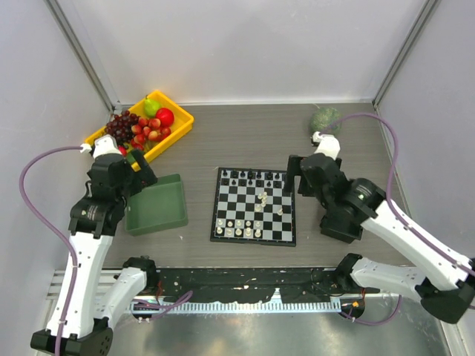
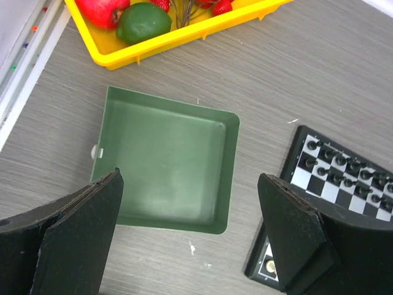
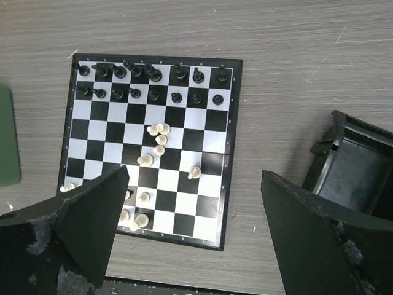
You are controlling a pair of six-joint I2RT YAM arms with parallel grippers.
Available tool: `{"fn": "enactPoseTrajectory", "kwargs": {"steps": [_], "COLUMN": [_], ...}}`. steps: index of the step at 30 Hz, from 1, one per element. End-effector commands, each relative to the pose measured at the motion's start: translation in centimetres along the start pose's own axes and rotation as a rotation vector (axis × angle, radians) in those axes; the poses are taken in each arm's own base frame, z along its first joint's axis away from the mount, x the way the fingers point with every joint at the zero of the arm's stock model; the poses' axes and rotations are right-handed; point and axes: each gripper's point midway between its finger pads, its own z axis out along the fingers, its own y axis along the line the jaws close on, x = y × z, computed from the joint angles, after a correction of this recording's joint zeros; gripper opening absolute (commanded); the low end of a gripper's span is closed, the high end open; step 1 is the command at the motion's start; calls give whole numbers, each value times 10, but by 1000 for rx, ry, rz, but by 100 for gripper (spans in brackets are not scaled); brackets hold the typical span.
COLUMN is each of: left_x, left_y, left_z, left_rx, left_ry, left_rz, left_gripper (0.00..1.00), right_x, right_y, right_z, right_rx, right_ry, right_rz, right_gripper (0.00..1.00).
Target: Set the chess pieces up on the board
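The board [image 1: 278, 230] lies flat at the table's middle. Black chess pieces [image 1: 252, 178] fill its two far rows, also seen in the right wrist view [image 3: 156, 75]. Cream-white pieces [image 1: 262, 199] cluster loosely near the board's middle [image 3: 158, 140], one stands alone [image 3: 194, 173], and others sit in the near left rows [image 1: 239, 230]. My right gripper [image 1: 300, 178] hangs open above the board's right edge, its jaws [image 3: 193, 233] holding nothing. My left gripper [image 1: 142, 176] is open and empty [image 2: 190, 239] over the green tray.
An empty green tray [image 1: 157, 204] sits left of the board [image 2: 166, 160]. A yellow tray [image 1: 182, 122] of fruit stands at the back left. A green broccoli-like lump [image 1: 324, 119] lies at the back right. A dark boxy shape [image 3: 350, 166] shows right of the board.
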Motion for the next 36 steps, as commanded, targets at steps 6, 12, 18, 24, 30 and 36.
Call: {"fn": "enactPoseTrajectory", "kwargs": {"steps": [6, 12, 18, 24, 30, 36], "left_x": [33, 72, 87, 84, 82, 77], "left_y": [21, 36, 39, 37, 40, 32], "left_z": [-2, 16, 24, 22, 10, 6], "left_rx": [-17, -42, -33, -14, 1, 70], "left_ry": [62, 141, 169, 149, 106, 13], "left_rz": [148, 216, 249, 253, 242, 190], "left_gripper": [99, 99, 99, 99, 99, 99], "right_x": [-15, 2, 25, 59, 88, 106], "right_y": [14, 14, 17, 11, 10, 21], "right_z": [6, 24, 44, 66, 81, 90], "right_rx": [5, 16, -4, 8, -18, -63], "right_ry": [30, 76, 116, 229, 318, 387], "right_rz": [-41, -110, -110, -112, -127, -124], "right_gripper": [95, 95, 93, 77, 63, 49]}}
